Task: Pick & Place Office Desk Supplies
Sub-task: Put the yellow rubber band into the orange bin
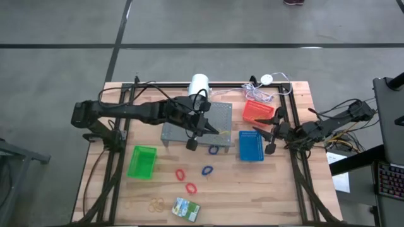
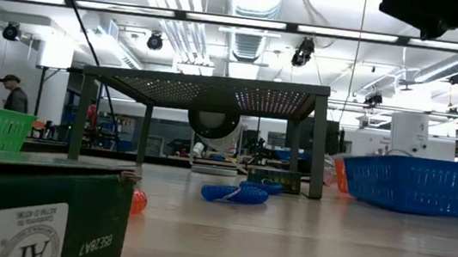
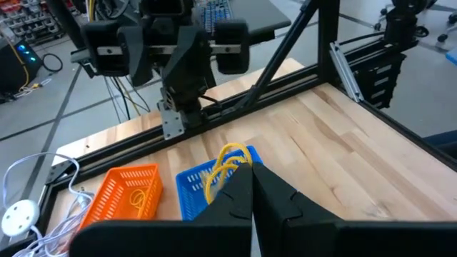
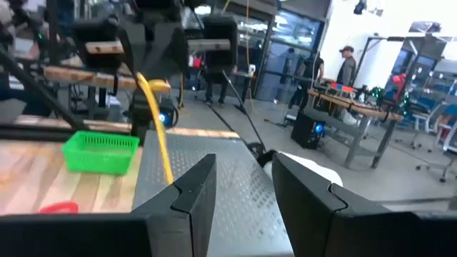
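Left wrist view: my left gripper (image 3: 251, 187) is pinched on a yellow rubber band (image 3: 227, 165) (limp, light, slippery); pinch its strand. Right gripper (image 4: 243, 187) hangs part-open, empty.

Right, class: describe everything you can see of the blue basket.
The blue basket is a rectangular plastic mesh tray with low walls and an open top. It sits upright on the wooden table, right of the grey stand and just in front of the red basket. Nothing shows inside it, and neither gripper touches it.
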`<state>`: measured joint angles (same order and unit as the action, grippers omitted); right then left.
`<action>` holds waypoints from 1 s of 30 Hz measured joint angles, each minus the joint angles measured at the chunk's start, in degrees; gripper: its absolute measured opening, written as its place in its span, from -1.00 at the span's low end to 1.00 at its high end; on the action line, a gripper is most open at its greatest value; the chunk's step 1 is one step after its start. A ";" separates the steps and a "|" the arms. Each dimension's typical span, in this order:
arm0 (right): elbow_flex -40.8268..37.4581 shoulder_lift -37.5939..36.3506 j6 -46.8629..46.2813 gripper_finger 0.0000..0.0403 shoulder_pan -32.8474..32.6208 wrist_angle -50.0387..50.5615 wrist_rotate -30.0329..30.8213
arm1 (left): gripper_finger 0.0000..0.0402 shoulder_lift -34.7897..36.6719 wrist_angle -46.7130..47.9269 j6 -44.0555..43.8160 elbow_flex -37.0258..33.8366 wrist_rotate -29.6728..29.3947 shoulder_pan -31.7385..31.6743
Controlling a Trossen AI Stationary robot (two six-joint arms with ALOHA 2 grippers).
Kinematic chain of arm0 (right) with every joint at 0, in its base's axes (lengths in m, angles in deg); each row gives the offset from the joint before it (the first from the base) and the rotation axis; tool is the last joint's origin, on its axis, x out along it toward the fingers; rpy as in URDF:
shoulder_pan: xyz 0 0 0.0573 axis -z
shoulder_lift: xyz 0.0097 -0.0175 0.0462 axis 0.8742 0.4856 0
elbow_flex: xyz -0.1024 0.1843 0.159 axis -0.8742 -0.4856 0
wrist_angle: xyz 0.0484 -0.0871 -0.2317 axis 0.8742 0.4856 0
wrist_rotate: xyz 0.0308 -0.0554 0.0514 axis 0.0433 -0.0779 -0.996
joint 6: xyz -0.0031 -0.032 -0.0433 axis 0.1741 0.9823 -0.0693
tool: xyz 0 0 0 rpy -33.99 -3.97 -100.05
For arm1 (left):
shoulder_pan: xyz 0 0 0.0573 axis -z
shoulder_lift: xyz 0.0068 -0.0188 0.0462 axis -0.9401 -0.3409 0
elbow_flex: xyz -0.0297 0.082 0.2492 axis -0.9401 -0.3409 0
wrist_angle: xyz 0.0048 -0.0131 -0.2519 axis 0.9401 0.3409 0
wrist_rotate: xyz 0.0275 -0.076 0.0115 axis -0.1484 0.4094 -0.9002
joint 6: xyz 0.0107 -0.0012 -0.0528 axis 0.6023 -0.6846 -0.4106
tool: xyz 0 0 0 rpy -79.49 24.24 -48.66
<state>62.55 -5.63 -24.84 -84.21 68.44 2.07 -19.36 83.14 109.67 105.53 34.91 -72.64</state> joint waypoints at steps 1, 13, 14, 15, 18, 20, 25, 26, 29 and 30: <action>0.00 0.33 0.00 -0.33 0.02 -0.57 -0.78 | -0.99 0.00 0.00 0.00 -0.01 0.00 0.00; 0.00 8.69 -0.42 -0.14 0.56 -10.09 -0.60 | -0.99 0.00 0.00 0.68 -0.02 0.04 0.00; 0.00 9.47 -1.36 -0.12 0.94 -10.86 -0.17 | -0.99 0.00 0.00 1.20 -0.02 0.03 0.00; 0.00 10.28 -2.47 -0.11 1.47 -11.38 -0.11 | -0.99 0.00 0.00 1.59 -0.02 0.04 0.00; 0.00 12.91 -4.21 -0.09 3.21 -11.83 -0.87 | -0.99 0.00 0.00 2.95 -0.02 0.27 0.00; 0.00 14.73 -4.43 -0.09 4.57 -12.27 -2.06 | -0.99 0.00 0.00 3.52 -0.02 0.66 -0.02; 1.21 19.45 -4.66 -0.12 7.41 -14.95 -7.19 | -0.99 0.00 0.00 4.11 -0.02 0.71 0.00; 1.87 20.33 -5.06 -0.13 7.86 -15.06 -8.12 | -0.99 -0.02 0.00 4.11 -0.02 0.70 -0.02; 4.42 23.42 -6.33 -0.15 8.81 -15.12 -10.22 | -0.99 -0.02 0.00 4.11 -0.02 0.70 -0.04; 5.29 24.50 -6.36 -0.15 8.90 -15.00 -10.81 | -0.99 -0.02 0.00 4.11 -0.02 0.70 -0.04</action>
<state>67.84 18.86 -31.20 -75.31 53.45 -8.74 -19.39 83.14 113.78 105.51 35.61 -72.68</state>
